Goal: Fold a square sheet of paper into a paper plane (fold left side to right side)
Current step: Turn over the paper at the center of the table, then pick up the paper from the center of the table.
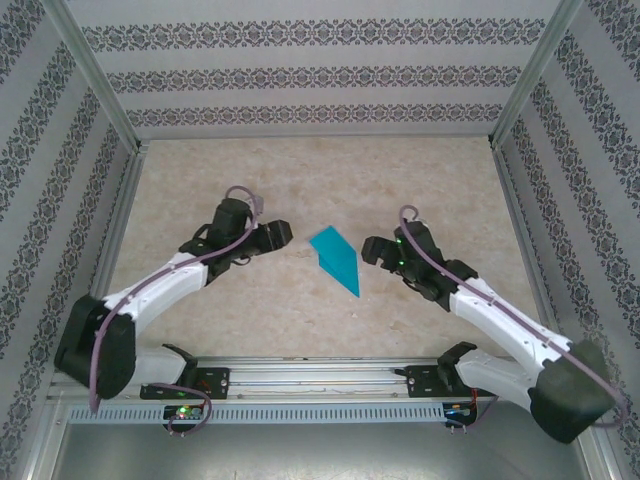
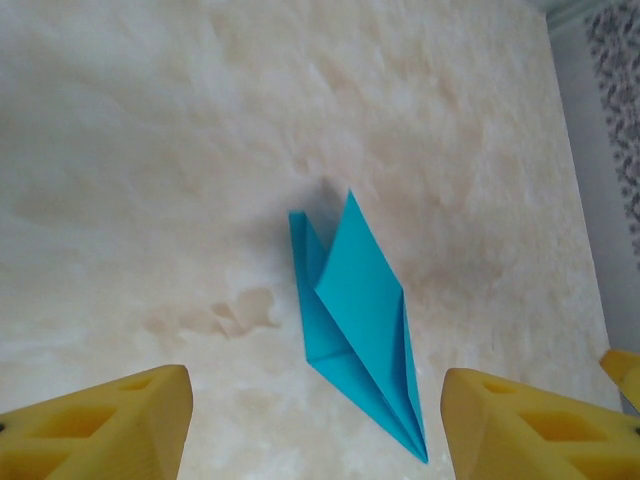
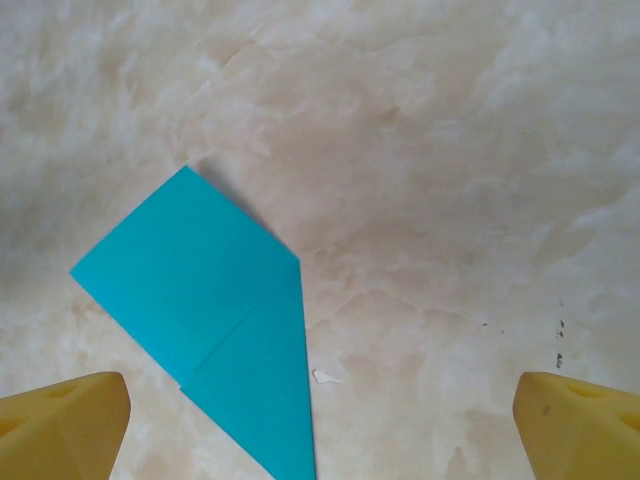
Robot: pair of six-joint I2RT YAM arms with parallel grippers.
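The teal-blue paper plane (image 1: 336, 258) lies folded on the table's middle, a narrow dart with its point toward the near edge. In the left wrist view the paper plane (image 2: 355, 315) rests between and beyond my yellow fingers (image 2: 120, 425), one flap slightly raised. In the right wrist view the paper plane (image 3: 215, 320) lies flat at lower left. My left gripper (image 1: 281, 233) is open just left of the paper, apart from it. My right gripper (image 1: 372, 250) is open wide just right of it, holding nothing.
The beige marbled table (image 1: 300, 180) is walled by patterned panels at the back and both sides. A metal rail (image 1: 320, 378) with the arm bases runs along the near edge. A tiny white scrap (image 3: 325, 377) lies beside the paper.
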